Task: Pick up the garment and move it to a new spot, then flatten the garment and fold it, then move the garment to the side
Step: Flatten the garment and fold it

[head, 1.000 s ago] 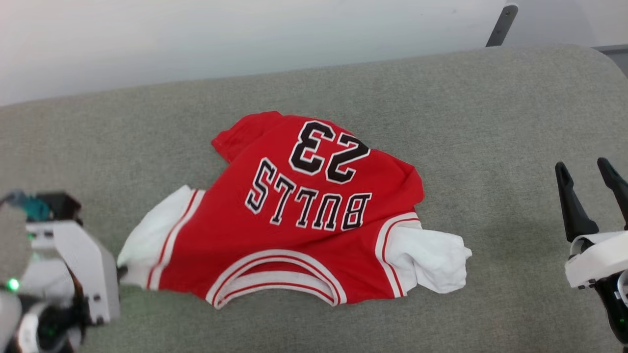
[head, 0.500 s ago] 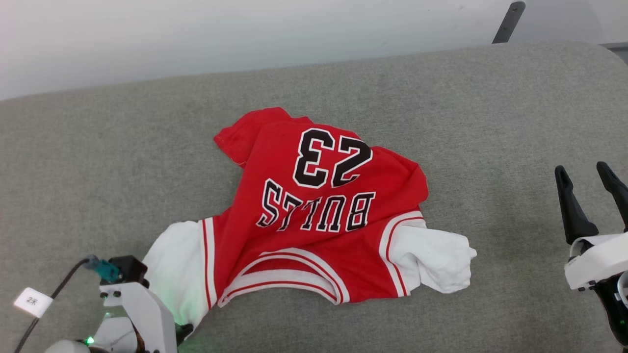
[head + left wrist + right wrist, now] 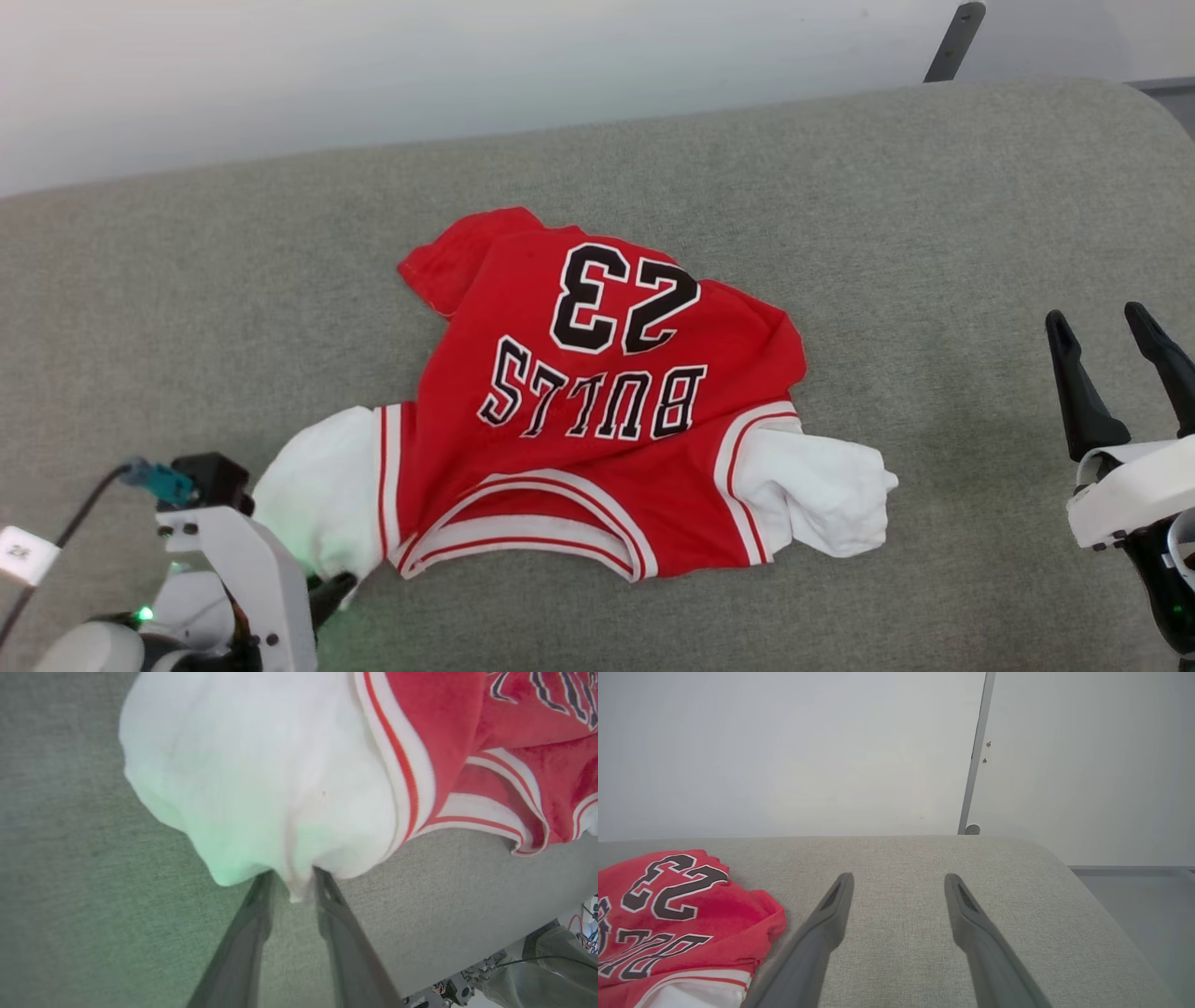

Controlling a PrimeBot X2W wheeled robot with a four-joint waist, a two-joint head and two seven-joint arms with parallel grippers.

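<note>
On the grey cushion (image 3: pixel 187 280), from the head view, the garment (image 3: pixel 597 420) lies crumpled mid-surface, its 23 upside down and its collar toward the robot. The left gripper (image 3: pixel 338 586) sits at the white sleeve (image 3: pixel 322 485). The right gripper (image 3: pixel 1097 322) stands well apart. Left wrist view: narrow jaws with the sleeve's edge between them; whether they pinch it, I cannot tell. Right wrist view: fingers spread wide over bare cushion, with the garment to their left.

A grey upholstered surface (image 3: pixel 934 233) lies before a plain pale wall (image 3: pixel 373 75).
</note>
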